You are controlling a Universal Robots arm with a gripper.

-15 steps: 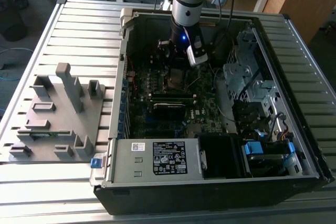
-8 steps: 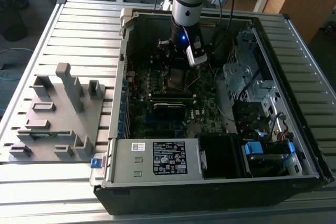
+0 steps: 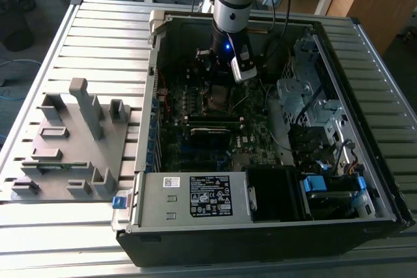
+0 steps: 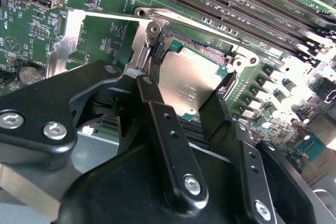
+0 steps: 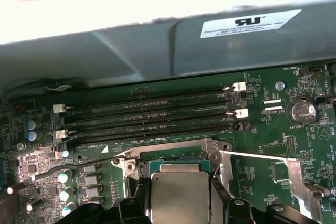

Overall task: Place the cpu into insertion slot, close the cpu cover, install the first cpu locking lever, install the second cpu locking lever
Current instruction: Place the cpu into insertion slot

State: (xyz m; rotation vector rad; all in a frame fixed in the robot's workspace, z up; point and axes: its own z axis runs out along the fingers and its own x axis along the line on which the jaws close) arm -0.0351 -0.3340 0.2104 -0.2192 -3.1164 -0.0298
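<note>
The cpu (image 4: 191, 90) is a flat grey-brown square with my gripper (image 4: 186, 80) shut on it, one black finger (image 4: 152, 93) on each side. It sits level in or just over the insertion slot (image 4: 202, 52), whose black edge and silver rim show beyond it. The cpu cover (image 4: 65, 43) is swung open, lying out beside the socket, with a thin lever wire (image 4: 110, 17) along it. In the first wrist view the cpu (image 5: 178, 192) lies under the socket frame (image 5: 168, 148), and the cover (image 5: 296, 174) stands off to the side. In the exterior view my gripper (image 3: 221, 73) reaches down into the computer case.
Long black memory slots (image 5: 152, 114) run just beyond the socket, under the case wall (image 5: 157, 51). A coin battery (image 5: 302, 109) is near the cover. A grey fixture plate (image 3: 71, 141) lies on the exterior view's left; the power supply (image 3: 195, 196) and drive cage (image 3: 306, 96) crowd the case.
</note>
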